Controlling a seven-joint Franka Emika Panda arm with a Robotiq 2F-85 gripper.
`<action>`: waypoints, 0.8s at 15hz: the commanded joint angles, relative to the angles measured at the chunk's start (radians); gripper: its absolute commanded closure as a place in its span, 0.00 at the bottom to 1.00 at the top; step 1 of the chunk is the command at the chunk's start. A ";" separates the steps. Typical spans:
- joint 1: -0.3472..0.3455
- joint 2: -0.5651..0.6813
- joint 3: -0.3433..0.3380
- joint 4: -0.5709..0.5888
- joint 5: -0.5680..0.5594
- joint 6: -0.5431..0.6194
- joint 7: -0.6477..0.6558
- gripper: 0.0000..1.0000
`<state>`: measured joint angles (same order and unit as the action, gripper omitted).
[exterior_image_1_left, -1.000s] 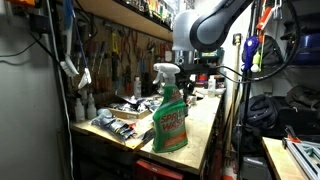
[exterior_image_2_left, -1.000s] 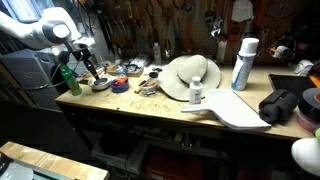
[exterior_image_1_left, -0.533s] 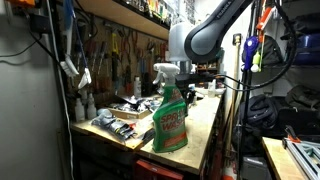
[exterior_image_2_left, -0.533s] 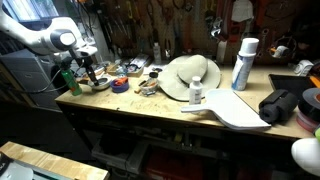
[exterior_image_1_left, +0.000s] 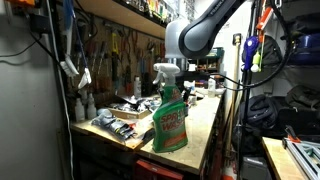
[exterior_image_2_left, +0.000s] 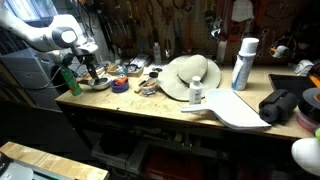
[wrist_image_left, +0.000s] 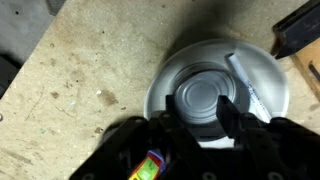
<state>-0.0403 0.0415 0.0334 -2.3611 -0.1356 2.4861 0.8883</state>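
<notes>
The metal bowl (wrist_image_left: 176, 72) sits on the bare wood of the workbench (wrist_image_left: 85, 70), near one end of it, as an exterior view shows (exterior_image_2_left: 101, 86). In the wrist view it fills the middle of the picture, round and shiny, with a separate round metal tin lying in it. A thin white strip (wrist_image_left: 246, 82) lies inside it against the wall on one side. The gripper (wrist_image_left: 200, 118) hangs right above the bowl, and its dark fingers (wrist_image_left: 233, 112) stand apart, one on each side of the bowl's centre, with nothing between the tips. They are blurred, so whether they touch the metal cannot be told. A small bright patch shows on the dark mass lower down, too blurred to name. In an exterior view the gripper (exterior_image_2_left: 90, 72) is just over the bowl, with a green spray bottle (exterior_image_2_left: 67, 78) standing upright close beside it at the bench end; the same bottle (exterior_image_1_left: 170, 115) stands in front in an exterior view and hides the bowl there. Further along the bench lie a small blue thing (exterior_image_2_left: 119, 86), a wide white hat (exterior_image_2_left: 188, 74), a small white bottle (exterior_image_2_left: 196, 93), a tall white spray can (exterior_image_2_left: 243, 63) and a rounded black thing (exterior_image_2_left: 280, 105). A dark tool (wrist_image_left: 300, 28) lies beyond the bowl's rim in the wrist view.
</notes>
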 joint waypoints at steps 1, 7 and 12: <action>0.020 0.021 -0.023 0.015 -0.002 -0.019 0.029 0.51; 0.022 0.049 -0.040 0.010 0.011 -0.011 0.031 0.52; 0.028 0.061 -0.041 0.002 0.050 0.003 0.014 0.79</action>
<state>-0.0347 0.0938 0.0069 -2.3554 -0.1169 2.4860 0.9022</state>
